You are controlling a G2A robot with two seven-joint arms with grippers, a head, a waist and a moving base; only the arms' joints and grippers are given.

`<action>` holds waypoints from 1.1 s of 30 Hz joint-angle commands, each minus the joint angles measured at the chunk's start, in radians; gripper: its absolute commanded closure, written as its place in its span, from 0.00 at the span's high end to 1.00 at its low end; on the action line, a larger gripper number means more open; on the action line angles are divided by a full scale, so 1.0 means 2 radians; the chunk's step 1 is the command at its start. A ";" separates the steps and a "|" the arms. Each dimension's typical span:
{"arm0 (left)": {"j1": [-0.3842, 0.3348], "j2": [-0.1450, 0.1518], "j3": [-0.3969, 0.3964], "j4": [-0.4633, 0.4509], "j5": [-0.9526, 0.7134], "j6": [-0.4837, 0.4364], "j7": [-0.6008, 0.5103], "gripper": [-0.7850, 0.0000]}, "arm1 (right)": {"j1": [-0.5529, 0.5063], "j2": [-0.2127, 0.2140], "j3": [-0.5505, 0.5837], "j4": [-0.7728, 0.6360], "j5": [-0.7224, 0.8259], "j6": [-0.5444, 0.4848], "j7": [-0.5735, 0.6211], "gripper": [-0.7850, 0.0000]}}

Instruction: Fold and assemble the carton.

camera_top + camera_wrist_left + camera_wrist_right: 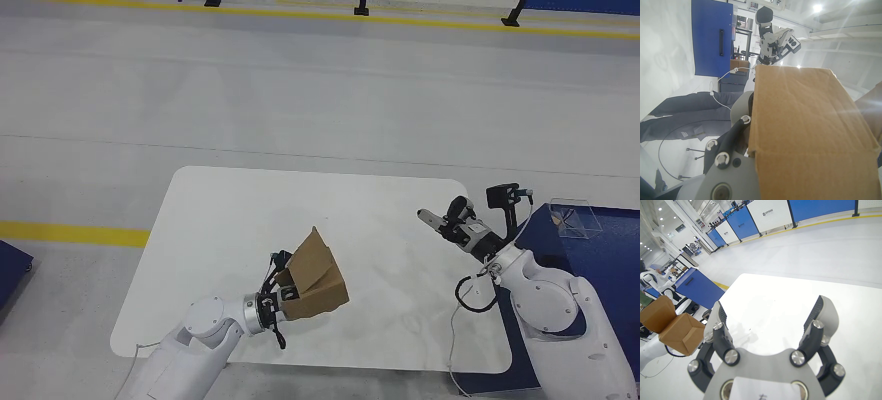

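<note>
Carton (318, 272), half-folded, hung in my left fingers (275, 291) over the tabletop (300, 200); my right fingers (826, 311), wide, probably had flaps to close next.

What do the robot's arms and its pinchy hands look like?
The right arm and left arm are smooth, rounded, white-grey; a thin cable hangs off the right one. The right gripper has two white fingers with black ribbed pads, black links, silver bolts and a grey plate.
</note>
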 commanded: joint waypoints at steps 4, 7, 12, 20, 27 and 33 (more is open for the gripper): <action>0.000 0.000 0.000 0.000 0.000 0.000 0.000 0.00 | 0.000 0.000 0.000 0.000 0.000 0.000 0.000 1.00; 0.000 0.000 0.000 0.000 0.000 0.000 0.000 0.00 | 0.000 0.000 0.000 0.000 0.000 0.000 0.000 1.00; 0.011 -0.002 0.004 -0.032 -0.036 0.060 0.027 0.00 | 0.000 0.000 0.000 0.000 0.000 0.000 0.000 1.00; 0.034 -0.018 0.027 -0.123 -0.157 0.218 0.246 0.00 | 0.000 0.000 0.000 0.000 0.000 0.000 0.000 1.00; 0.045 -0.039 0.047 -0.171 -0.270 0.279 0.518 0.00 | 0.000 0.000 0.000 0.000 0.000 0.000 0.000 1.00; 0.045 -0.059 0.063 -0.186 -0.368 0.233 0.678 0.00 | 0.000 0.000 0.000 0.000 0.000 0.000 0.000 1.00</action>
